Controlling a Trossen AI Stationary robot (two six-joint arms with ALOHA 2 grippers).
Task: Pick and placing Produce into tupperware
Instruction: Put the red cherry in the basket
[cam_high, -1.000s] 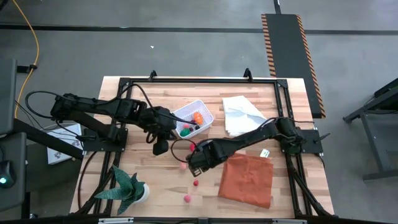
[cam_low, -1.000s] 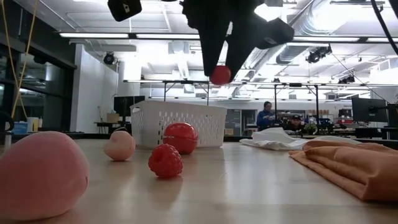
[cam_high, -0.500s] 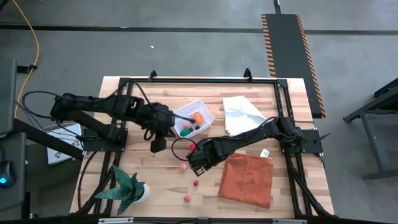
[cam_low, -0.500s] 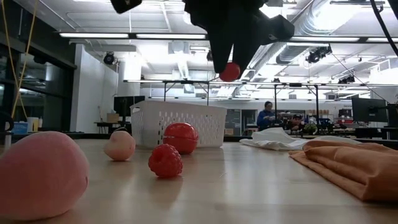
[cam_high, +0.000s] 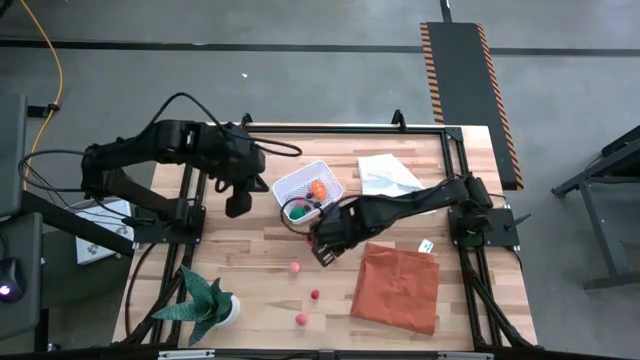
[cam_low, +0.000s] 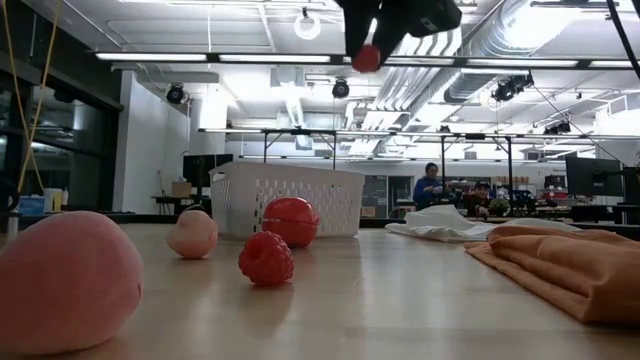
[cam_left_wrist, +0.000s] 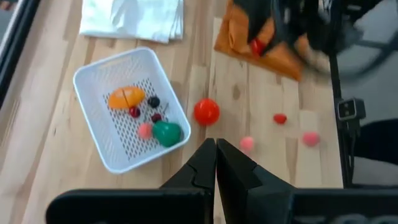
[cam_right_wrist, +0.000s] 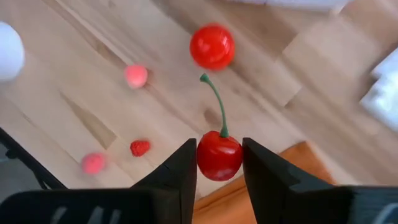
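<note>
The white perforated tupperware (cam_high: 308, 190) stands mid-table and holds an orange piece (cam_left_wrist: 126, 97), a green piece (cam_left_wrist: 166, 132) and small dark and pink ones. My right gripper (cam_high: 323, 250) hangs above the table near the tub's near corner, shut on a red cherry (cam_right_wrist: 219, 155). On the wood lie a red ball (cam_left_wrist: 206, 112) next to the tub, a pink piece (cam_high: 295, 267), a raspberry (cam_high: 314, 295) and another pink piece (cam_high: 300, 319). My left gripper (cam_high: 237, 205) hovers left of the tub, shut and with nothing in it (cam_left_wrist: 216, 149). My right gripper pinches the cherry's round body (cam_right_wrist: 217, 163) between its two fingers, one on each side. The fingers come steeply from above. In the low view the cherry (cam_low: 366, 57) sits at their free ends, lifted high clear of the table. Its green stem (cam_right_wrist: 216, 102) sticks out free.
A white cloth (cam_high: 390, 180) lies at the far right and an orange cloth (cam_high: 398, 288) at the near right. A green spiky potted plant (cam_high: 205, 300) stands at the near left. A black frame (cam_high: 320, 128) edges the table. A person (cam_low: 428, 185) sits far behind.
My right gripper has risen with the cherry and drifted toward the tub and the far edge. My left gripper has risen and drawn back toward the table's far left, away from the tub, still shut.
</note>
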